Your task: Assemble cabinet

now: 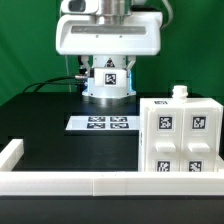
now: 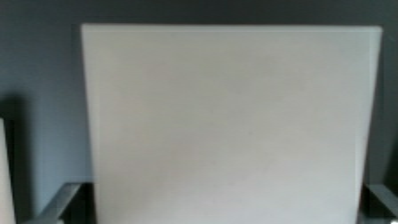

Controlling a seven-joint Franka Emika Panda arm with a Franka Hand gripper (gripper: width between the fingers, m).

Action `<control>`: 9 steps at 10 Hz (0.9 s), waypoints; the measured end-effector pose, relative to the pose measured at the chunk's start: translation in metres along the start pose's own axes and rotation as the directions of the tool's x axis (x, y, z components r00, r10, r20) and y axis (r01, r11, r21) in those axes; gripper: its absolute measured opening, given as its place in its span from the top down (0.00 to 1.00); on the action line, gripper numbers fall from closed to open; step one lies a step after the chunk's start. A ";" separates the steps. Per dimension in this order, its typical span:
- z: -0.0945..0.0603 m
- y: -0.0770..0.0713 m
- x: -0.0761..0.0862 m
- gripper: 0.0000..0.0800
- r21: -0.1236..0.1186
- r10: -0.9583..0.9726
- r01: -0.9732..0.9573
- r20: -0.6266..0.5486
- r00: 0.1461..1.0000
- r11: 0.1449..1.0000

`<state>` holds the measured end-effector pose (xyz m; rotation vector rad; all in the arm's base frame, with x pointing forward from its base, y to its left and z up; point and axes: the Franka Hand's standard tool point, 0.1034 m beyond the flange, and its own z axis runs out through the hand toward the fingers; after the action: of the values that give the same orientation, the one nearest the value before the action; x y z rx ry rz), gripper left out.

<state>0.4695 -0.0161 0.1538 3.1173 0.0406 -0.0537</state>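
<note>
Cabinet (image 1: 180, 135) beside marker board (image 1: 100, 123), behind rail (image 1: 60, 183)

Black tabletop (image 1: 45, 135) w/ the marker board (image 1: 103, 123) lying flat near the middle, tags up. Low white front rail (image 1: 100, 183) runs along the near edge, and a side rail (image 1: 10, 152) stands at the exterior view's left. Green curtain (image 1: 30, 40) hangs behind.

White cabinet (image 1: 178, 140) with black-and-white square tags (image 1: 164, 125) — black table (image 1: 45, 120), green backdrop (image 1: 25, 40).
</note>
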 end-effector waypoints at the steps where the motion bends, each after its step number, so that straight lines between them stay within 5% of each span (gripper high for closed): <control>1: -0.007 -0.007 0.010 0.30 -0.009 0.017 -0.017 0.010 1.000 1.000; 6: 0.000 -0.006 0.011 0.30 -0.013 0.015 -0.015 0.019 1.000 1.000; 9: -0.030 -0.020 0.047 0.30 -0.004 -0.092 0.092 0.029 0.995 0.996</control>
<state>0.5168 0.0055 0.1813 3.1070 0.1838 -0.1005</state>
